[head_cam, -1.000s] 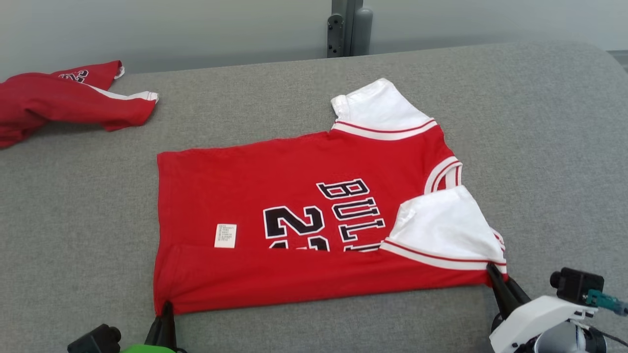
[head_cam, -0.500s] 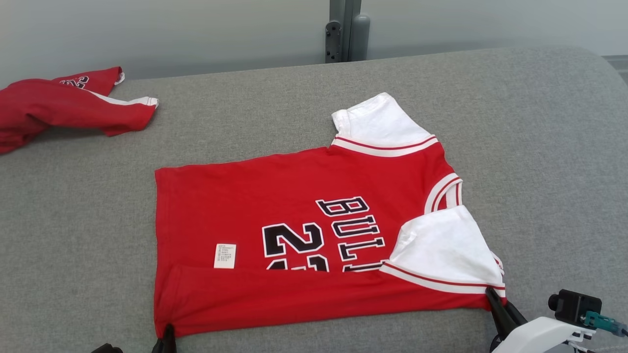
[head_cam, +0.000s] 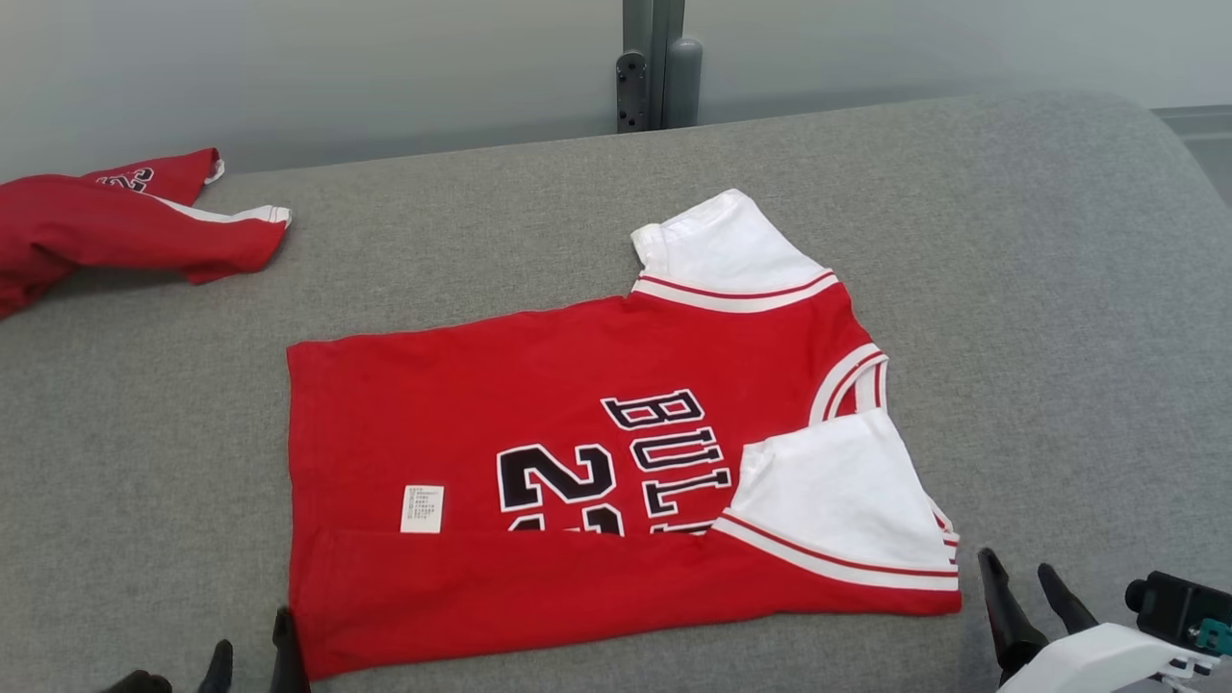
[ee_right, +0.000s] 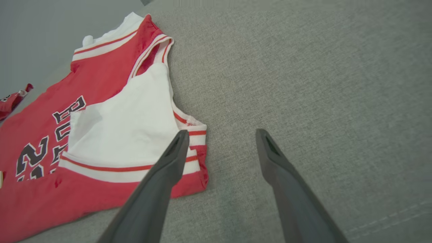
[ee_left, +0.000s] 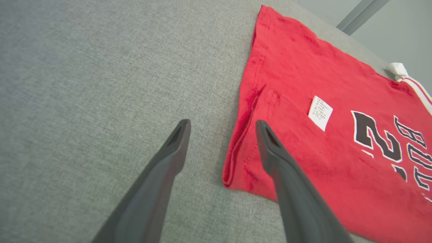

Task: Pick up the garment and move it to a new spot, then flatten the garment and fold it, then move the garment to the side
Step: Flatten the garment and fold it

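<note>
The garment (head_cam: 539,385) is a red jersey with white sleeves and dark lettering, lying flat on the grey padded surface (head_cam: 1011,241). Its near long edge is folded over toward the middle. My left gripper (head_cam: 252,654) stands open at the garment's near left corner, with one finger over the red hem (ee_left: 241,148) and the other over bare grey cloth. In the left wrist view the gripper (ee_left: 222,125) holds nothing. My right gripper (head_cam: 1013,568) is open just right of the near right corner. In the right wrist view it (ee_right: 222,133) is empty beside the white sleeve (ee_right: 128,114).
A second red garment (head_cam: 115,217) lies crumpled at the far left of the surface. A grey post (head_cam: 654,63) stands behind the back edge. The surface curves down at the right edge (head_cam: 1193,164).
Both grippers have opened and let go of the garment's near corners, and have drawn back slightly. The garment lies still; the head camera has shifted a little.
</note>
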Controlling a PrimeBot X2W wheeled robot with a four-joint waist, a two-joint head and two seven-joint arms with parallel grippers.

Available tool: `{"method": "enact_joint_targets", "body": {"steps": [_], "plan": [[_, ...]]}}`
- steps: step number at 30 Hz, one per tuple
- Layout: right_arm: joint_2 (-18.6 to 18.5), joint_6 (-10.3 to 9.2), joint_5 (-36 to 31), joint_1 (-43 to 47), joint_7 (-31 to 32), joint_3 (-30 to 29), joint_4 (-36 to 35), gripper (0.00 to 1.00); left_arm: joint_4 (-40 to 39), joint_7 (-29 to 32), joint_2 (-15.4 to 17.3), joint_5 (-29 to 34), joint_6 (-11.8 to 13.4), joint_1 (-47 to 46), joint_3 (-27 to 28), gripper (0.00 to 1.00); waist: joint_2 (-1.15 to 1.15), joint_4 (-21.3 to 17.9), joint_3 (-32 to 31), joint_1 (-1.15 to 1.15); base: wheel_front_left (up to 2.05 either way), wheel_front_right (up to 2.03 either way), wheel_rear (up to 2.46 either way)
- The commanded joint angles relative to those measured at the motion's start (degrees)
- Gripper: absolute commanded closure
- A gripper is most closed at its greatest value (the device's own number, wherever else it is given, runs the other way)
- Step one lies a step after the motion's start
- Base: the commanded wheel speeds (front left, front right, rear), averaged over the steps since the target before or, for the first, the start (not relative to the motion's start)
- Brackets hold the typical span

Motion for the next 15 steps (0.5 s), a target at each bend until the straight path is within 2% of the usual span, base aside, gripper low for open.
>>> {"method": "enact_joint_targets", "body": {"steps": [1, 8, 15], "plan": [[-0.12, 0.02, -0.82, 0.09, -0.50, -0.42, -0.86, 0.00, -0.66, 0.40, 1.12, 1.04, 0.25, -1.04, -0.06, 0.00, 0.00, -0.11, -0.10, 0.00, 0.00, 0.00, 0.00], [-2.72, 0.02, -3.28, -3.98, 0.04, 1.01, -3.36, 0.00, -0.52, 4.85, 5.77, 5.84, -0.43, -12.02, -3.64, 0.00, 0.00, -0.36, 0.48, 0.00, 0.00, 0.00, 0.00], [-5.63, 0.02, -3.01, -10.57, 1.16, 5.91, -4.50, 0.00, 9.45, 9.28, 8.27, 9.71, -1.91, -26.79, -7.49, 0.00, 0.00, -1.69, 3.77, 0.00, 0.00, 0.00, 0.00]]}}
